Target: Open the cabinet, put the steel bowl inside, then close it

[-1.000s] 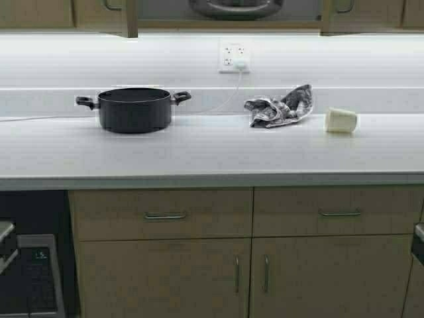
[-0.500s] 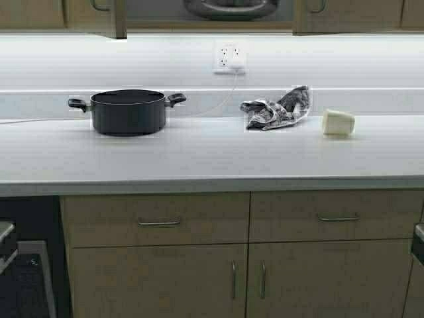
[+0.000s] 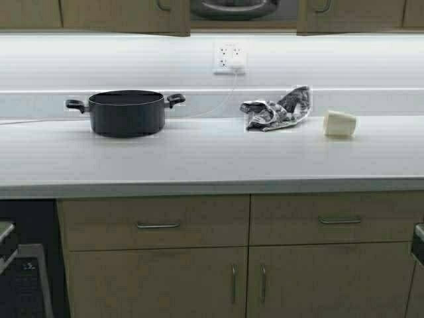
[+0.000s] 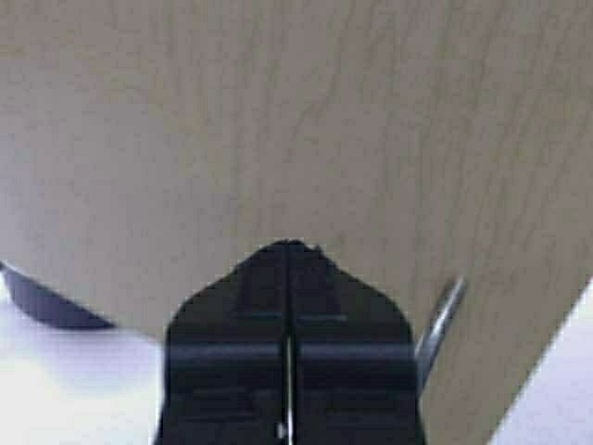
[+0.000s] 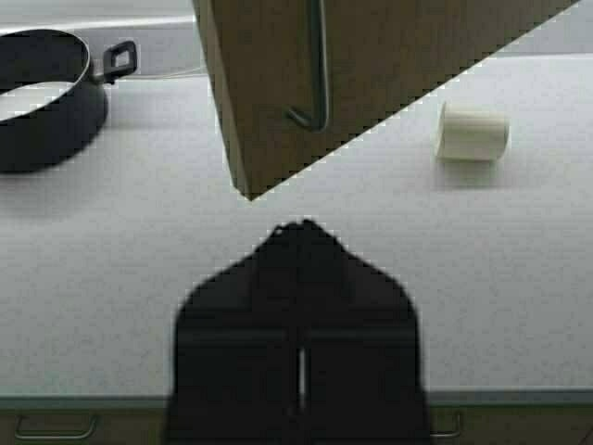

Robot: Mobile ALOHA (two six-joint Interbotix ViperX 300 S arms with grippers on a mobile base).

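Note:
The wall-hung cabinet [image 3: 119, 14] runs along the top of the high view. Its left door covers part of the opening; its right door [image 3: 351, 13] stands at the right of the gap. The steel bowl [image 3: 232, 8] sits inside the cabinet in that gap. My left gripper [image 4: 289, 248] is shut and empty, its tips against the tan left door [image 4: 306, 120], beside the door's bar handle [image 4: 441, 320]. My right gripper [image 5: 301, 225] is shut and empty, just short of the corner of the right door [image 5: 371, 65] and its handle [image 5: 320, 65]. Neither gripper shows in the high view.
On the white counter [image 3: 212, 156] stand a black two-handled pot [image 3: 126, 111], a crumpled grey cloth [image 3: 278, 109] and a tipped cream cup [image 3: 340, 123]. A wall outlet with a plugged cord [image 3: 230, 57] is behind. Base cabinets with drawers [image 3: 159, 225] are below.
The left cabinet door has swung to the right, narrowing the open gap over the bowl. The robot has moved a little, shifting the whole scene slightly left and down.

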